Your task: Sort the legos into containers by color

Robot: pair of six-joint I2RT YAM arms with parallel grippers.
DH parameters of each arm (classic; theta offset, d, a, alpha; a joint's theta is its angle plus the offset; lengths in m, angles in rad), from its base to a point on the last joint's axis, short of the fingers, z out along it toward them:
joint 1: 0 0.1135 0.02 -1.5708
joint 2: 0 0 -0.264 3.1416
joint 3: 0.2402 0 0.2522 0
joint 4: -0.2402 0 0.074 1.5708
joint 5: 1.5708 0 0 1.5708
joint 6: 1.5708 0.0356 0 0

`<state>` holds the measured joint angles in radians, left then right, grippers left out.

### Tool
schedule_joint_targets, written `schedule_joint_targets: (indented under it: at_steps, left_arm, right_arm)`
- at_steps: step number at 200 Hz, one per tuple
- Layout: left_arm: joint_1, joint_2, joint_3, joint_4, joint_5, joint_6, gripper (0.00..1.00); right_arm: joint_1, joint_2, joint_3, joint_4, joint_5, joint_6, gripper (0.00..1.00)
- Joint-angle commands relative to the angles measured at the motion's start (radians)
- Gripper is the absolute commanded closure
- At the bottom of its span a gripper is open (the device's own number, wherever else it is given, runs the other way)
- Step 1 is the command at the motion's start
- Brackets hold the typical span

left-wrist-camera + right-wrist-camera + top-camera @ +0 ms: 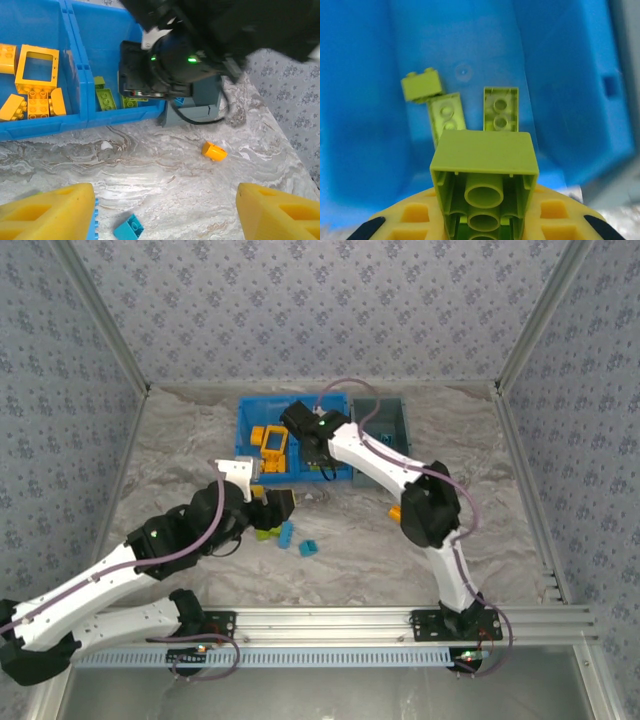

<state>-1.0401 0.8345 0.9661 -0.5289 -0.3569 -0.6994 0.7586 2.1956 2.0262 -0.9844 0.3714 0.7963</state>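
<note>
Blue bin (243,435): at the desk's far edge, near its middle. It has two compartments; the left holds orange pieces, among them the open orange frame (37,50), and the right holds lime pieces.
Grey bin (395,420): just beside the blue bin's right side, along the same far edge.
Right claw (484,225): closed on a lime brick (484,170), pinched by its sides with the hollow underside toward the camera. It is poised above the right compartment, over three lime bricks (447,117) on the floor.
Reason for hold: the brick's colour matches what lies below, so a release here looks like the next step.
Left claw (165,215): jaws wide apart, with nothing between or touching them; it hangs over the desk's middle.
Reason for pose: unsorted pieces lie beneath it, a light blue brick (128,227) and, nearer the grey bin, a loose orange brick (214,151). It is probably lining up a pick.
</note>
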Motion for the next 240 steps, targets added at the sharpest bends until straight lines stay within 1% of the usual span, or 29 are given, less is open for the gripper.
schedule_joint_targets:
  at_steps: [1,33,66,89,109,125,137,148,165,203,225,240]
  left_arm:
    - [-0.011,-0.003,0.021,0.021,-0.024,-0.025,0.26]
    - [-0.017,-0.009,0.002,0.011,-0.020,-0.042,0.26]
    - [-0.023,-0.009,-0.011,0.011,-0.019,-0.049,0.26]
    - [-0.024,-0.003,-0.012,0.015,-0.012,-0.050,0.25]
    - [-0.025,0.002,-0.012,0.018,-0.009,-0.049,0.25]
    - [-0.024,0.006,-0.012,0.017,-0.003,-0.049,0.26]
    - [-0.024,0.006,-0.012,0.009,-0.001,-0.050,0.25]
    - [-0.024,0.007,-0.016,0.000,0.001,-0.054,0.25]
    - [-0.025,0.003,-0.026,-0.011,0.008,-0.065,0.25]
    - [-0.025,0.020,-0.040,-0.064,0.020,-0.118,0.25]
    - [-0.026,0.083,-0.040,-0.106,0.071,-0.129,0.25]
    - [-0.043,0.125,-0.055,-0.115,0.090,-0.123,0.25]
  right_arm:
    - [-0.030,0.095,0.098,-0.066,0.006,-0.078,0.80]
    - [-0.060,0.173,0.156,-0.030,-0.028,-0.104,0.79]
    - [-0.080,0.200,0.196,0.001,-0.061,-0.116,0.78]
    - [-0.087,0.234,0.244,-0.009,-0.075,-0.115,0.76]
    - [-0.097,0.263,0.276,-0.020,-0.093,-0.110,0.70]
    - [-0.098,0.262,0.286,-0.014,-0.104,-0.119,0.56]
    - [-0.092,0.245,0.290,-0.017,-0.099,-0.130,0.48]
    - [-0.084,0.219,0.286,-0.019,-0.091,-0.136,0.44]
    - [-0.070,0.153,0.265,-0.007,-0.076,-0.142,0.41]
    - [-0.031,-0.040,0.171,0.018,-0.015,-0.147,0.42]
    - [0.006,-0.235,-0.029,0.105,0.044,-0.158,0.41]
    - [0.035,-0.402,-0.241,0.192,0.071,-0.158,0.41]
